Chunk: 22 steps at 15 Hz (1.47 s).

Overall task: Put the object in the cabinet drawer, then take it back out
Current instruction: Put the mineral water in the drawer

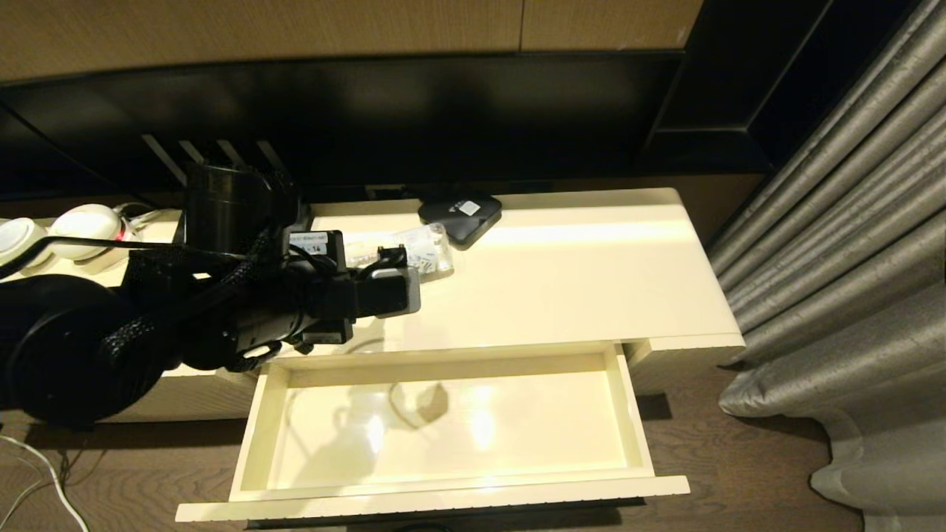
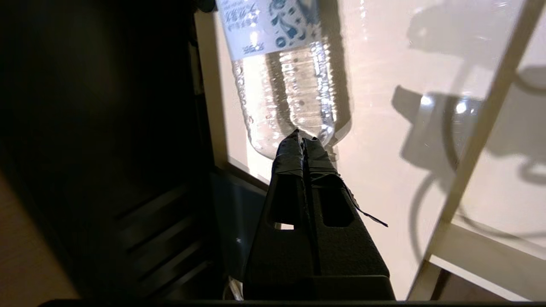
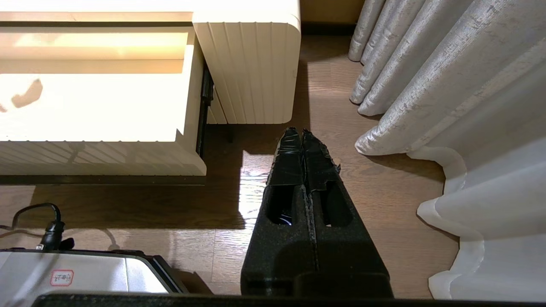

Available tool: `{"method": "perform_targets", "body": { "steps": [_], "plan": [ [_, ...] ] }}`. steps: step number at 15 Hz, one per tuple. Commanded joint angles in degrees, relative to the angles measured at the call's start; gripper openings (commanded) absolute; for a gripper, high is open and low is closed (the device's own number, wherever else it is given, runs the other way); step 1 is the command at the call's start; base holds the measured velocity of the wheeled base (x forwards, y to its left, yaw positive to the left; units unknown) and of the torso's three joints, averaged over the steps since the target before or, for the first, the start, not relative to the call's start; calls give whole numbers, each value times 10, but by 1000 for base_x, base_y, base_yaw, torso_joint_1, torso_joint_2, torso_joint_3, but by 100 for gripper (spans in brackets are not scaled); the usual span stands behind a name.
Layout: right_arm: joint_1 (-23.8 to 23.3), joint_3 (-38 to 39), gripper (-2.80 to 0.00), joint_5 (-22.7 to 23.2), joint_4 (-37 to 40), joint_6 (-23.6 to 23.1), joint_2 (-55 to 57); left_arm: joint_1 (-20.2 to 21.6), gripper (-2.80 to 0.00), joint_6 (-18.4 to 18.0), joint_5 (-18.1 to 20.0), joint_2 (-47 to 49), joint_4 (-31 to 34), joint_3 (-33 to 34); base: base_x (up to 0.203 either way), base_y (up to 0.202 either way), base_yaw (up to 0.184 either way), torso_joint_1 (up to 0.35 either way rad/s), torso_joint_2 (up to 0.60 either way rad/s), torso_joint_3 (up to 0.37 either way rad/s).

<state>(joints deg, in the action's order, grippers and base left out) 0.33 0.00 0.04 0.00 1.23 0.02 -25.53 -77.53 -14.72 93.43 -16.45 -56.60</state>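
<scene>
The object, a small clear water bottle [image 1: 423, 251] with a whitish printed label, lies on its side on the cream cabinet top, just left of a black box. My left gripper [image 1: 392, 258] hovers over that top with its jaws shut and nothing between them. In the left wrist view the gripper's tips [image 2: 303, 138] sit right at the bottle's [image 2: 290, 85] clear base end; contact cannot be judged. The cabinet drawer [image 1: 443, 488] stands pulled out below, its glossy inside bare. My right gripper [image 3: 302, 132] is shut and parked low over the wood floor, beside the drawer [image 3: 85, 157].
A black square box [image 1: 460, 214] sits behind the bottle. White round devices [image 1: 85, 222] and a black router [image 1: 222, 199] crowd the cabinet's left end. Grey curtains [image 1: 850, 258] hang at the right. A dark panel runs along the wall behind.
</scene>
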Motion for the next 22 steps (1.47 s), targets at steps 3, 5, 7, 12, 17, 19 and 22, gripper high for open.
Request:
{"method": "perform_targets", "body": {
  "steps": [3, 5, 7, 12, 17, 19, 22],
  "plan": [
    [0, 0, -280, 0, 0, 0, 1, 43, 0, -5, 19, 31, 8, -38, 0, 0, 0, 0, 0, 0],
    [0, 0, -280, 0, 0, 0, 1, 46, 0, -3, 22, 31, 20, -52, 0, 0, 0, 0, 0, 0],
    [0, 1, -280, 0, 0, 0, 1, 49, 0, -4, 25, 28, 50, -78, 0, 0, 0, 0, 0, 0],
    [0, 0, -280, 0, 0, 0, 1, 45, 0, -8, 25, 54, 82, -113, 0, 0, 0, 0, 0, 0],
    [0, 0, -280, 0, 0, 0, 1, 44, 0, 5, 26, 95, 137, -168, 0, 0, 0, 0, 0, 0],
    [0, 0, -280, 0, 0, 0, 1, 44, 0, 11, 26, 108, 149, -191, 0, 0, 0, 0, 0, 0],
    [0, 0, -280, 0, 0, 0, 1, 45, 0, 23, 22, 135, 179, -233, 0, 0, 0, 0, 0, 0]
  ]
}}
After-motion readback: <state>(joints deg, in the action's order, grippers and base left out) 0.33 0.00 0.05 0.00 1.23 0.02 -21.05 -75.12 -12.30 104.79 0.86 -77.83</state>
